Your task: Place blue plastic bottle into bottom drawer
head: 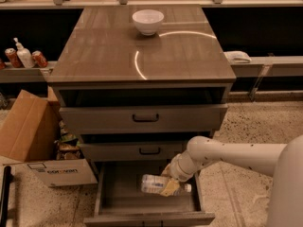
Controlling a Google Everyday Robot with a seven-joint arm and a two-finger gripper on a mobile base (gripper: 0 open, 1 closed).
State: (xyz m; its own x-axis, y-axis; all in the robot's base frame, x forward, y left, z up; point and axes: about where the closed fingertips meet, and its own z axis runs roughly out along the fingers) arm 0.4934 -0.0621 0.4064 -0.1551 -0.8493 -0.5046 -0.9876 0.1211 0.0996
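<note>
The white arm (pixel 232 152) reaches in from the right, bent down and leftward, with its gripper (pixel 169 186) low inside the bottom drawer (pixel 118 195). Its jaws are closed around the bottle (pixel 152 183), which lies on its side, cap to the right, in the drawer's right half. Whether it touches the drawer floor cannot be told.

The cabinet (pixel 142 60) has three drawers, all pulled out. One white bowl (pixel 147 21) sits at the far end of its top. To the left are one cardboard box (pixel 28 126), two red cans (pixel 10 57) and one pump bottle (pixel 22 55).
</note>
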